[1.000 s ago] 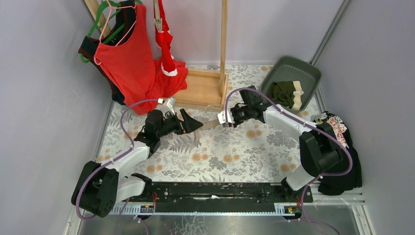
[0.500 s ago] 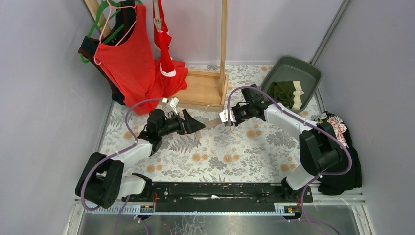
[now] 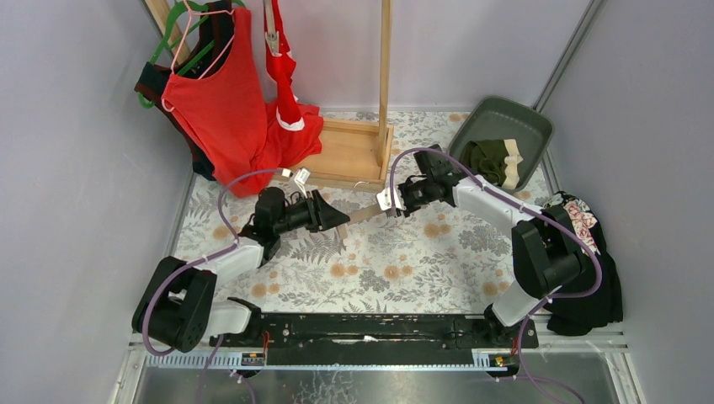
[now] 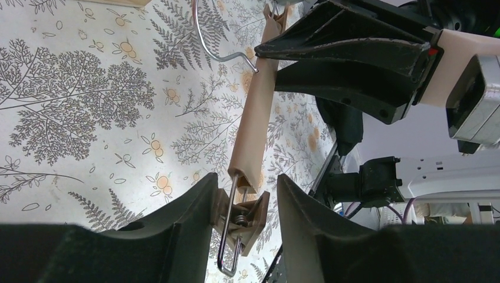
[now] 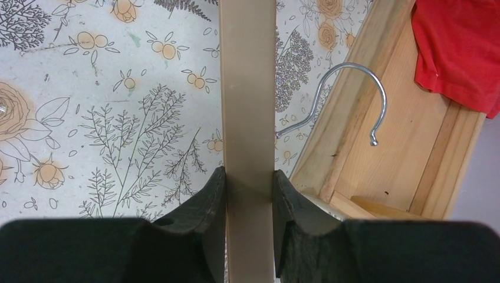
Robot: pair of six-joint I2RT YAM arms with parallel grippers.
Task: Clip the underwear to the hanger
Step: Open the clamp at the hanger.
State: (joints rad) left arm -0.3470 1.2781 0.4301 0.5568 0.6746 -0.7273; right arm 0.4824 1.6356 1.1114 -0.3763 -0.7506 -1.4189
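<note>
There are two pairs of underwear. The red underwear [image 3: 285, 84] hangs far back on the left, pinched in a small metal clip up high. It is bright red with a white edge, and it droops down to the wooden stand [image 3: 349, 151]. The edge is too small for me to read any letters. Right next to it, on the left, hangs a big red tank top [image 3: 215, 101].

The green underwear [image 3: 487, 160] is dark and crumpled, with a cream band. It lies in a grey-green tub [image 3: 522, 118] at the far right.

The hanger [image 3: 364, 214] is in the middle, held just above the flowery surface [image 3: 404, 269]. It is a flat tan bar with a bent silver wire hook [image 5: 348, 64].

The right claw [image 5: 247, 174] is squeezed tight on the tan bar, with one black finger on each side.

The left claw [image 4: 246, 188] is part way open at the other end of the bar. Its fingers sit on either side of a brown clip [image 4: 239, 218] with a metal spring. One finger is against the clip, and a thin gap shows at the other.
</note>
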